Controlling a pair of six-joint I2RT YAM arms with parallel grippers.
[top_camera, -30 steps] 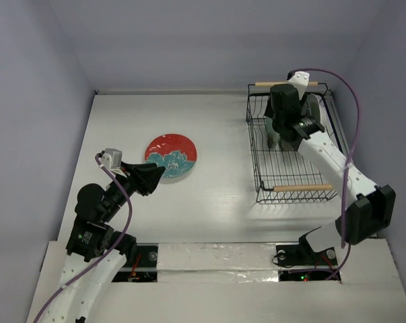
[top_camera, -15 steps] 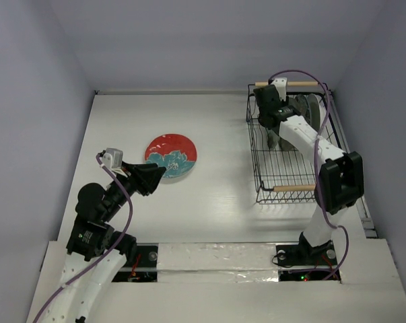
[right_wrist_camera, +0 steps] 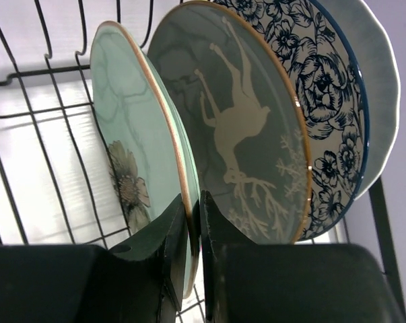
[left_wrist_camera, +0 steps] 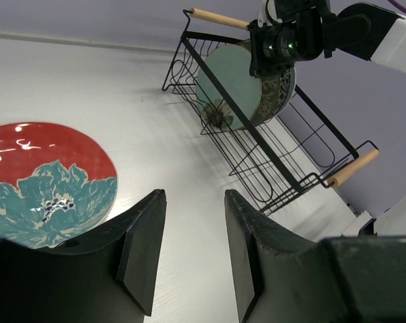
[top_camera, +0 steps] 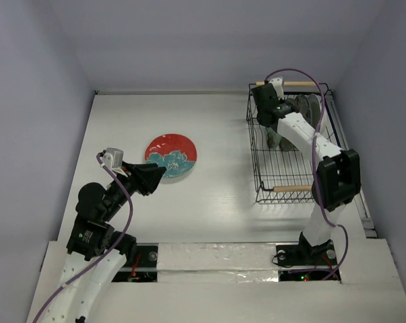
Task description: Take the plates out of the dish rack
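The right fingers (right_wrist_camera: 179,235) pinch the rim of the green plate (right_wrist_camera: 132,148). It stands on edge at the far end of the rack (top_camera: 258,161), with the deer plate (right_wrist_camera: 236,128), floral plate (right_wrist_camera: 324,87) and white plate (right_wrist_camera: 376,74) upright behind it. The red plate (top_camera: 170,155) lies flat on the bench (top_camera: 223,134), well apart from the rack. The left fingers (left_wrist_camera: 145,229) stand open and empty near the red plate.

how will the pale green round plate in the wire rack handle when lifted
Probably rigid but breakable: the pale green plate looks glazed. Its glossy rim may slip in the right gripper. It could knock the grey-brown deer plate beside it.
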